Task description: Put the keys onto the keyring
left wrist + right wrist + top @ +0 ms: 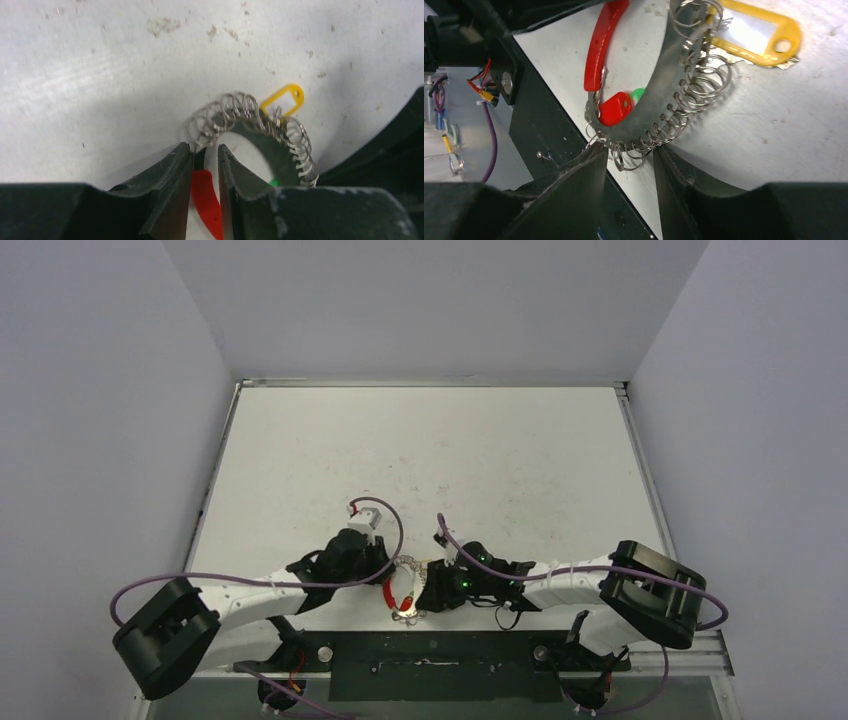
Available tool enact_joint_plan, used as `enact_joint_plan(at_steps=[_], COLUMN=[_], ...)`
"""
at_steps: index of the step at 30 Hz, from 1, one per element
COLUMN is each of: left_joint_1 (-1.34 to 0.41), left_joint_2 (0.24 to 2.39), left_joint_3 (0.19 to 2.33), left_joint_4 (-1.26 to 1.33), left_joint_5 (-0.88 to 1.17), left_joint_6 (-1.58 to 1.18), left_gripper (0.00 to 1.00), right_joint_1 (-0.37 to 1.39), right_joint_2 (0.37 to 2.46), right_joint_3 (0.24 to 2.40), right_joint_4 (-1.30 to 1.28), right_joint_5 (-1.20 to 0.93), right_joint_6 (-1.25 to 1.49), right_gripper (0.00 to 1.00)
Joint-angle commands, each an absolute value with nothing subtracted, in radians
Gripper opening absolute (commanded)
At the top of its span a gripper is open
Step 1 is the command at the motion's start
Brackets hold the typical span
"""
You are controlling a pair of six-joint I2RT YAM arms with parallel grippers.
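In the top view, the keyring [405, 590] is being shown lying at the near edge of the bench [430, 460], between the left pincer [385, 575] and the right pincer [424, 592]. The jaw gaps are being hidden there by the wrists.

In the left wrist view, the red piece [205, 197] on the rim is being bracketed by the left pincer [206, 156], with the jaws narrow. A sliver of bench is showing beside the red piece, so whether it is being clamped cannot be told. A yellow tag [283, 102] is being seen beyond the far rim.

In the right wrist view, the near rim, crowded with small rings [694, 85], is being straddled by the right pincer [624, 160]. Its jaws are partly open and nothing is being pinched. Only here are a red tag [615, 109] and a green tag [638, 93] inside the loop being shown plainly.

The keyring is being judged light, stiff and slippery, and likely to skate on the bench. The thicker red piece is offering the surer hold, while the loose small rings would swing and slide.
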State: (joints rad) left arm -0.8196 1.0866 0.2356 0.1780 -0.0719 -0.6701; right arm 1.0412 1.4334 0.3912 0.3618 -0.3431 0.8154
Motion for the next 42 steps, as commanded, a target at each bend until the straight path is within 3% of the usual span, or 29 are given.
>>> enact_joint_plan(at_steps=[1, 5, 11, 18, 21, 27, 30, 35, 42], left_joint_1=[-0.775, -0.753, -0.753, -0.762, -0.770, -0.773, -0.774, -0.772, -0.760], left_joint_2=[1.225, 1.288, 1.187, 1.023, 0.961, 0.890, 0.901, 0.993, 1.162], left_joint_3=[0.382, 0.495, 0.494, 0.356, 0.286, 0.194, 0.186, 0.222, 0.294], left_joint_4=[0.243, 0.159, 0.057, 0.002, 0.002, 0.049, 0.063, 0.094, 0.170], left_joint_5=[-0.049, -0.023, -0.009, 0.000, 0.000, 0.018, -0.005, -0.057, -0.062], left_joint_6=[-0.516, -0.444, -0.453, -0.600, -0.642, -0.676, -0.679, -0.674, -0.639], left_gripper=[0.24, 0.32, 0.38, 0.38, 0.37, 0.36, 0.31, 0.23, 0.23], right_joint_1=[1.061, 1.065, 1.067, 1.062, 1.053, 1.003, 0.964, 0.903, 0.843], right_joint_2=[1.434, 1.381, 1.331, 1.442, 1.502, 1.515, 1.529, 1.612, 1.751], right_joint_3=[0.427, 0.459, 0.495, 0.561, 0.616, 0.654, 0.659, 0.689, 0.820], right_joint_4=[0.340, 0.240, 0.135, 0.155, 0.165, 0.165, 0.173, 0.212, 0.207], right_joint_5=[-0.274, -0.226, -0.184, -0.209, -0.232, -0.240, -0.266, -0.316, -0.369], right_joint_6=[0.805, 0.760, 0.712, 0.672, 0.644, 0.608, 0.599, 0.598, 0.562], right_gripper=[0.44, 0.54, 0.53, 0.42, 0.22, 0.23, 0.21, 0.15, 0.12])
